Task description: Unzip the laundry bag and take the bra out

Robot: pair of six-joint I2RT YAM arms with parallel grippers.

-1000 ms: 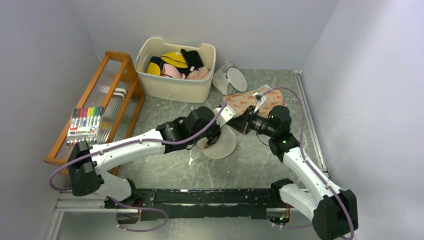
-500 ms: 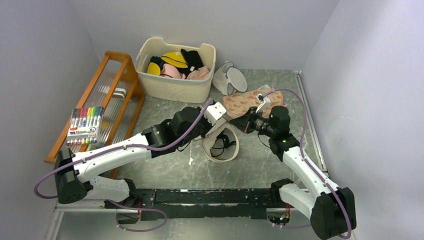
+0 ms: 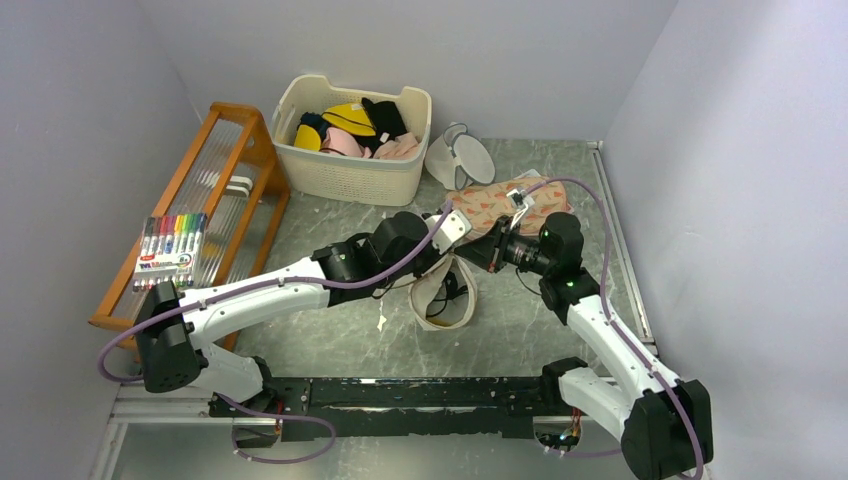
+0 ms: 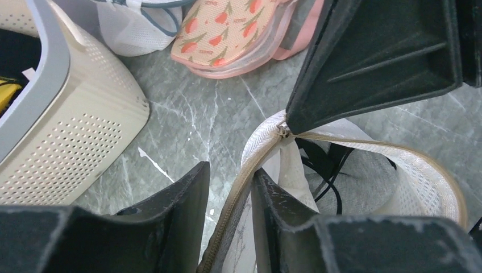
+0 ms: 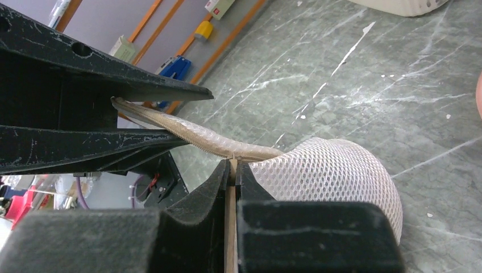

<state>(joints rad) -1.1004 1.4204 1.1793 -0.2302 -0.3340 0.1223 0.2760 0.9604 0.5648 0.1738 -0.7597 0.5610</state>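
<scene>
Mesh is stretching between the two tools near the middle of the bench (image 3: 520, 335), where the laundry bag (image 3: 428, 292) is sitting with its zip partly undone and its mouth gaping upward. Standing over it, I am seeing the left tool (image 3: 452, 250) reaching in from 9 o'clock and closing around the cream zip rim. In the left wrist view that rim is running up between its two dark fingers (image 4: 170, 222). The right tool (image 3: 476, 255) is coming in from 3 o'clock, its fingers (image 5: 199, 187) pressed together on the same rim, right at the zip pull (image 4: 282, 132). The two tools are working just beside each other, with a short run of zip tape lying between them. Inside the opened bag, the thin black straps of the bra (image 4: 325, 168) are showing against the white mesh, all of it lying within the rim. The rounded mesh wall is bulging below the right tool in its wrist view. At 1 o'clock from the bag, a pink pouch (image 3: 495, 205) is lying flat, with a plain mesh bag (image 3: 458, 158) beyond it at 12. A cream basket (image 3: 345, 175) of clothes is sitting at 11 o'clock. At 9 o'clock, well apart, a wooden rack (image 3: 215, 185) is carrying a marker pack (image 3: 170, 250).
</scene>
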